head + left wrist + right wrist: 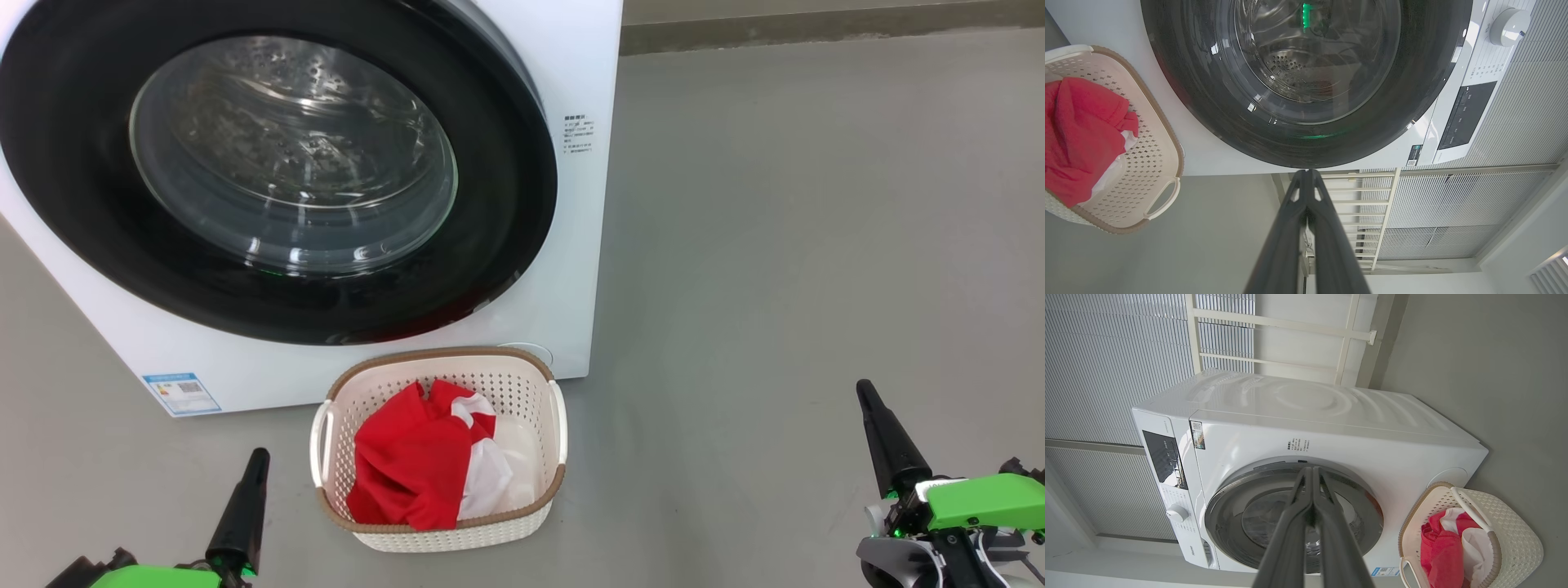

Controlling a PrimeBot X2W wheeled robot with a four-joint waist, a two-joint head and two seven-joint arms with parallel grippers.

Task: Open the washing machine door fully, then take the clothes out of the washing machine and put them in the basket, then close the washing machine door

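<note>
Lying in the basket (516,387), clothes (408,469) hide part of its floor.

**A:** Checking the washing machine door (277,171): shut, sitting flush against the front of the washing machine (575,73). Wide glossy black rim, bulging clear window, perforated steel drum visible through the glass.

**B:** Same here. Big white front-loader, small blue label low on the front. Spotted the clothes (408,469) too: crumpled red bundle with white parts, lying inside the basket (522,371), red mostly on its left side, white on its right.

**A:** Yep. Cream perforated plastic, brown woven-look rim, white side handles. Standing upright right in front of the machine, just below the door. Can't tell if actually touching the front.
</note>
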